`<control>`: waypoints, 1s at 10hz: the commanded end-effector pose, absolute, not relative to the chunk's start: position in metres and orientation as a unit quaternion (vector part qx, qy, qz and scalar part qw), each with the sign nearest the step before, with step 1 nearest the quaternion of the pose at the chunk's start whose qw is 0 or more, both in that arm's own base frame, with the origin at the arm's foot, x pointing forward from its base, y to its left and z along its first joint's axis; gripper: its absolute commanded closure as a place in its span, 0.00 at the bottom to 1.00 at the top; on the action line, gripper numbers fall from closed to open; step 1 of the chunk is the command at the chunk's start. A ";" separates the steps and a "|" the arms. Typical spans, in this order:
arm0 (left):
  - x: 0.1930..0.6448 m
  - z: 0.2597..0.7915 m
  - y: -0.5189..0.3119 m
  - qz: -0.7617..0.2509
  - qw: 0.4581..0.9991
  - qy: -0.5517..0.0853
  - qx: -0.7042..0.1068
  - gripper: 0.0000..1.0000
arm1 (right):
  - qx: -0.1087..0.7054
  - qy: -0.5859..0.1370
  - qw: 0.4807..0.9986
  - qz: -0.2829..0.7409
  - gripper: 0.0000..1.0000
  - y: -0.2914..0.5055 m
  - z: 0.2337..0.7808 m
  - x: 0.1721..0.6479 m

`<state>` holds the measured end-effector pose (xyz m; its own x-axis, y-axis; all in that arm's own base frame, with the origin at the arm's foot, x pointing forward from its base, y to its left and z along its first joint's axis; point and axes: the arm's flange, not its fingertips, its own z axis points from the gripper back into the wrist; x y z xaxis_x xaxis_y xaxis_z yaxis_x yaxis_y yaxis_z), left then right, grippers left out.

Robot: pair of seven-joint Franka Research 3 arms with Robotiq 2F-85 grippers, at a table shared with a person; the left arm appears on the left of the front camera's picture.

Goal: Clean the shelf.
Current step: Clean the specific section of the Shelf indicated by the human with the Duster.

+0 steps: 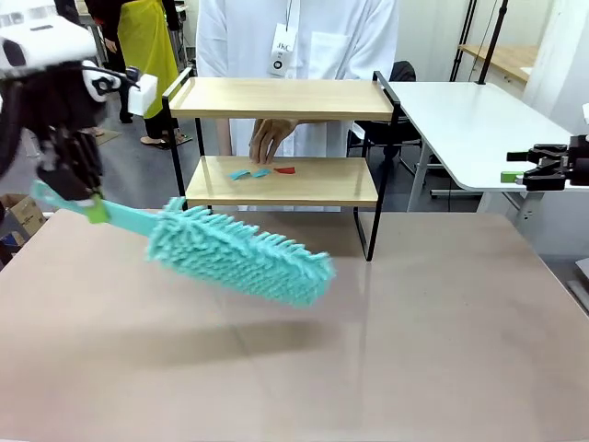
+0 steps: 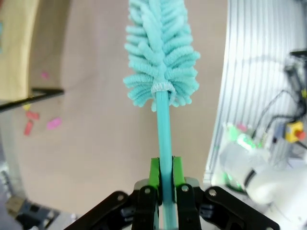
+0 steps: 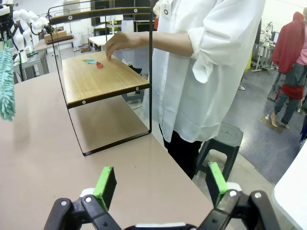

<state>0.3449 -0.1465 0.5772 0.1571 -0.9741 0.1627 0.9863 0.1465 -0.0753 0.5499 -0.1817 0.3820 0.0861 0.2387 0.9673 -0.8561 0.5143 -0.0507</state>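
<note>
1. Shelf (image 1: 281, 98): you have it at the far middle of the surface (image 1: 414, 350), legs on the surface, directly in front of a person in a white coat. Two wooden boards, black frame, upright.
2. Lower board: two teal scraps (image 1: 248, 172) and one red scrap (image 1: 285, 169) lie left of ctr, close together. Top board bare.
3. Person's hand (image 1: 270, 138) hangs btwn the boards, fingers down, just above the scraps. Contact w/ the scraps: cannot tell.
4. L jaws: clamped on the thin handle of a teal microfibre duster (image 1: 239, 253). L wrist view shows the handle pinched btwn the green pads (image 2: 154, 175).
5. Duster attitude: tilted, fluffy head low and to the right of the L jaws, off the surface w/ its shadow beneath. It sits in front of the shelf's left leg, apart from the shelf. Head blurred.
6. R jaws: apart, nothing btwn the pads (image 3: 106, 184). Front view puts them at the far right, past the surface edge, by a white side table (image 1: 479, 129), well apart from the shelf.
7. R wrist view: shelf seen end-on, black stool (image 3: 223, 139) beside the person.
</note>
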 end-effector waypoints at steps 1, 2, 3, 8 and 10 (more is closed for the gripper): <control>0.338 0.554 -0.169 -0.629 0.761 -0.102 -0.124 0.87 | 0.282 -0.540 0.683 0.403 0.00 -0.181 0.386 0.551; 0.339 0.546 -0.180 -0.598 0.776 -0.141 -0.139 0.87 | 0.282 -0.540 0.683 0.403 0.00 -0.181 0.386 0.551; 0.333 0.537 -0.192 -0.566 0.786 -0.180 -0.170 0.87 | 0.282 -0.540 0.683 0.403 0.00 -0.181 0.386 0.551; 0.315 0.523 -0.211 -0.476 0.835 -0.200 -0.187 0.87 | 0.282 -0.540 0.683 0.403 0.00 -0.181 0.386 0.551; 0.308 0.528 -0.201 -0.454 0.848 -0.207 -0.179 0.87 | 0.282 -0.540 0.683 0.403 0.00 -0.181 0.386 0.551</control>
<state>0.3165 -0.2074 0.5259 0.4752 -0.7175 0.5092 0.8675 0.4790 -0.1346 0.5499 -0.1818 0.3820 0.0861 0.2387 0.9673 -0.8560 0.5145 -0.0507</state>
